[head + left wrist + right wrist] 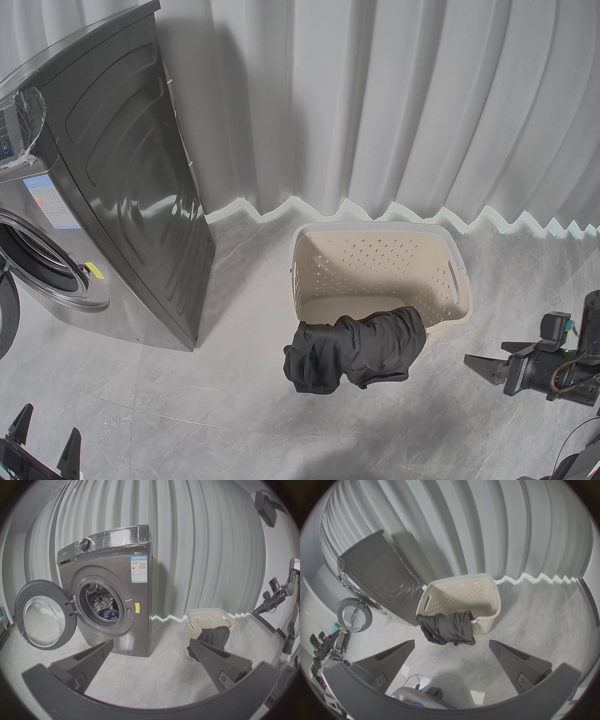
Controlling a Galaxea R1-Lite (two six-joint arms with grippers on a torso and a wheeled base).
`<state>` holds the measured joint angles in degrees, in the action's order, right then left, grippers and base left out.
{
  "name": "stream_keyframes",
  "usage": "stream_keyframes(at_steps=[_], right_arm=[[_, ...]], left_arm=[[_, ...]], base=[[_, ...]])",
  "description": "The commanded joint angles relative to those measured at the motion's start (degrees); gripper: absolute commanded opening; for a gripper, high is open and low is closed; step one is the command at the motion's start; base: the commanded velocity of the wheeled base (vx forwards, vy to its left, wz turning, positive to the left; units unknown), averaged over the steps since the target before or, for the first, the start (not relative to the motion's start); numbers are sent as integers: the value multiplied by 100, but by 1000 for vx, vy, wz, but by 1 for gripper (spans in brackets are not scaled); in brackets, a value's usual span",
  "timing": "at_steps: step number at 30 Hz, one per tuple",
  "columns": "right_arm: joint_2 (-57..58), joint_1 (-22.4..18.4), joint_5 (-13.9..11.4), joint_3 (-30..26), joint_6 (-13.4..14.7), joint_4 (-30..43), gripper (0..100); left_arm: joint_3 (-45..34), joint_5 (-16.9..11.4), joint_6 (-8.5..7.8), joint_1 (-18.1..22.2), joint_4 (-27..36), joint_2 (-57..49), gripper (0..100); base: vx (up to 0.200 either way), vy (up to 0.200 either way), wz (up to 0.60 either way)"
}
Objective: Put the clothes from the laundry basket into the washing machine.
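Note:
A cream laundry basket [375,240] [207,617] [475,583] stands on the floor before the curtain. A dark garment [356,353] [215,636] [448,628] hangs over its near rim, half outside. The grey washing machine [125,187] [109,580] [381,577] stands at the left with its round door [43,616] swung open; some dark cloth [109,614] lies in the drum. My left gripper [44,434] [151,645] is open low at the front left, with nothing held. My right gripper [494,356] [451,645] is open to the right of the basket, holding nothing.
A pleated white curtain [387,106] closes off the back. Bare grey tile floor [206,387] lies between the machine, the basket and me. In the right wrist view, equipment and cables [328,642] sit beyond the machine's open door.

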<state>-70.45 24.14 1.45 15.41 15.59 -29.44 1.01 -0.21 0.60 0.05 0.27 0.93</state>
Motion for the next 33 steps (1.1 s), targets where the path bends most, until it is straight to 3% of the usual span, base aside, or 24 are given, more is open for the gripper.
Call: stream_keyframes(at_steps=[1,7,14,21,33], right_arm=[[-1217,513,356,50,128,-299,100],[-1911,504,435,94,120,-853,100],[-2746,487,769,103,111,-1477,100],[-3660,478,866,270,84,-2180,100],[-5128,434,1015,973,58,-2997,100]], left_arm=[[-84,3,2,4,0,-93,100],[-84,12,11,4,0,-93,100],[-84,12,28,4,0,-93,100],[-84,12,46,4,0,-93,100],[-84,3,63,4,0,-93,100]], base=[[0,0,0],[0,0,0],[0,0,0],[0,0,0],[0,0,0]])
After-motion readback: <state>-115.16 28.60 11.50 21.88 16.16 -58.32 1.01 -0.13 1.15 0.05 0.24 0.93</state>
